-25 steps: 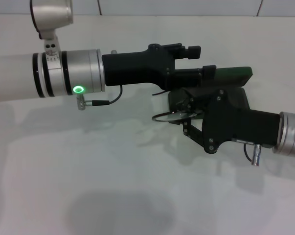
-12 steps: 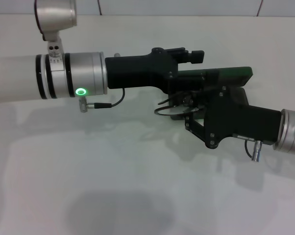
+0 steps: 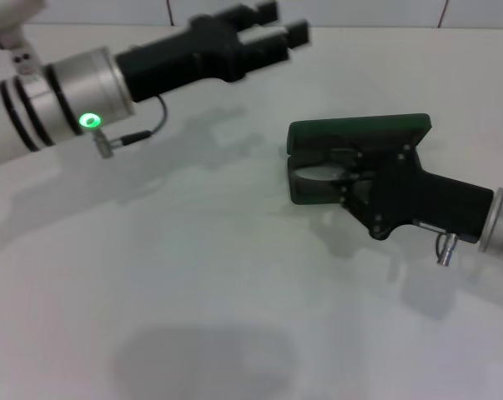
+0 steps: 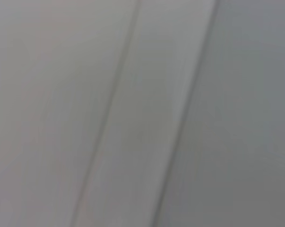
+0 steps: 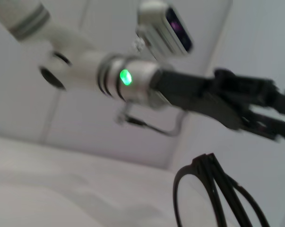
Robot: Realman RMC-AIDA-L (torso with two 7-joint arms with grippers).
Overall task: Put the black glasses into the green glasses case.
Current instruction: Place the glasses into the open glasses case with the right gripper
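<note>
The green glasses case lies open on the white table right of centre, its lid raised at the back. The black glasses are held above the case's open base, one clear lens showing. My right gripper reaches in from the right and is shut on the black glasses. The right wrist view shows the thin black frame close up. My left gripper hovers open and empty at the far upper left, well away from the case; the right wrist view catches it too.
The left arm, with its green light, stretches across the upper left. The right arm's silver wrist enters at the right edge. A tiled wall runs along the far table edge. Only blurred pale surface fills the left wrist view.
The left gripper has let go of the case lid and pulled back up and to the left. The right gripper still holds the glasses above the case's base.
</note>
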